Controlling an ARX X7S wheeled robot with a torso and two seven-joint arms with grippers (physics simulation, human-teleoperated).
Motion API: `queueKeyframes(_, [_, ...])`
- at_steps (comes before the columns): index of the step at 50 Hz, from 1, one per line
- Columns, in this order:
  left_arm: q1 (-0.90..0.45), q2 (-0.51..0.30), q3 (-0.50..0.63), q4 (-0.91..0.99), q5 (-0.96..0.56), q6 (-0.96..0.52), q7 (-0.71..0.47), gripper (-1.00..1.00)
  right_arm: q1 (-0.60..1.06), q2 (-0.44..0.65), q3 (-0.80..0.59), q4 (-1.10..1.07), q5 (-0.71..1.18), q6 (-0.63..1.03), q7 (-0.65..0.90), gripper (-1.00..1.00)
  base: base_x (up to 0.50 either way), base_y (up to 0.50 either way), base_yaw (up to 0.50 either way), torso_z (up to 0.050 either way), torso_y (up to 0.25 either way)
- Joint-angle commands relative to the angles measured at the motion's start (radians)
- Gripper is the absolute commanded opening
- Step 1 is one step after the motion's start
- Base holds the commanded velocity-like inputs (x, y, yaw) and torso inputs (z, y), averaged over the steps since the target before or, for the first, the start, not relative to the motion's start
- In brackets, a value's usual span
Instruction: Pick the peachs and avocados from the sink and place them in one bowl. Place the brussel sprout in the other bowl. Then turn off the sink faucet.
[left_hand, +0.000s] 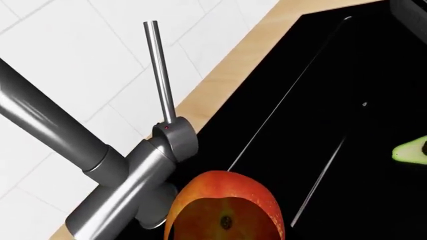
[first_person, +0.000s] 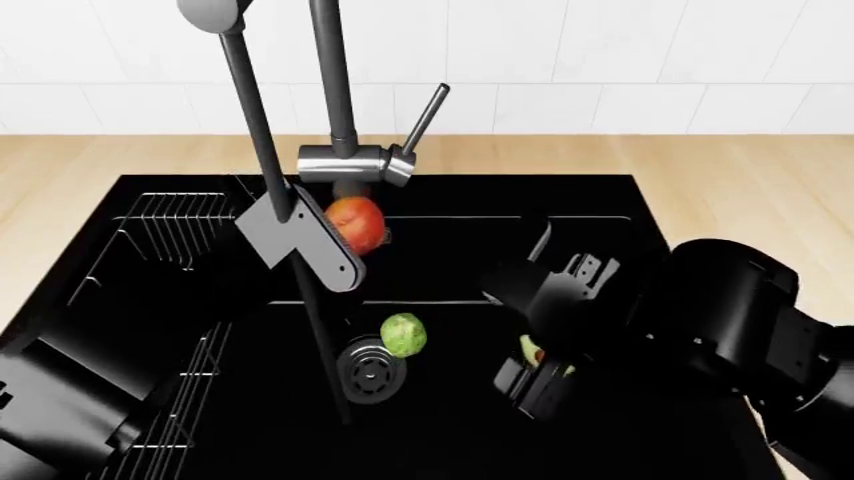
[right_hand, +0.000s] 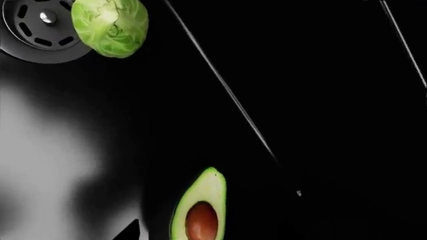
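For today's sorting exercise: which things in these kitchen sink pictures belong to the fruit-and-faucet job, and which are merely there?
Belongs to the job:
round red-orange peach
halved green avocado with brown pit
light green leafy brussel sprout
large black sink basin
tall brushed-steel faucet

Merely there:
steel wire rack
round steel drain
wooden countertop
white tiled wall

1. The sink (first_person: 174, 190) is black, its drain (right_hand: 37, 27) steel grey.
2. The peach (left_hand: 227, 207) is red-orange.
3. The brussel sprout (right_hand: 110, 25) is light yellow-green, veined.
4. The avocado (right_hand: 200, 207) half is green with a brown pit.
5. The sink faucet (first_person: 350, 160) is brushed steel.
6. The counter (first_person: 747, 180) is pale wood; the wall tiles (first_person: 641, 60) are white.
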Motion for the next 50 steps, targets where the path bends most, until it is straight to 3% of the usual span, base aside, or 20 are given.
queueKeyframes(1, [0.0, -0.001, -0.008, -0.001, -0.012, 0.004, -0.012, -1.0, 0.003, -0.027, -0.078, 0.05, -0.046, -0.036, -0.037, 1.0, 0.0, 0.0, 0.0, 0.0, 0.0])
queueKeyframes(50, [-0.016, 0.006, 0.012, 0.014, -0.021, -0.023, -0.01, -1.0, -0.085, -0.026, -0.161, 0.243, -0.133, -0.209, -0.129, 1.0, 0.0, 0.0, 0.0, 0.0, 0.0])
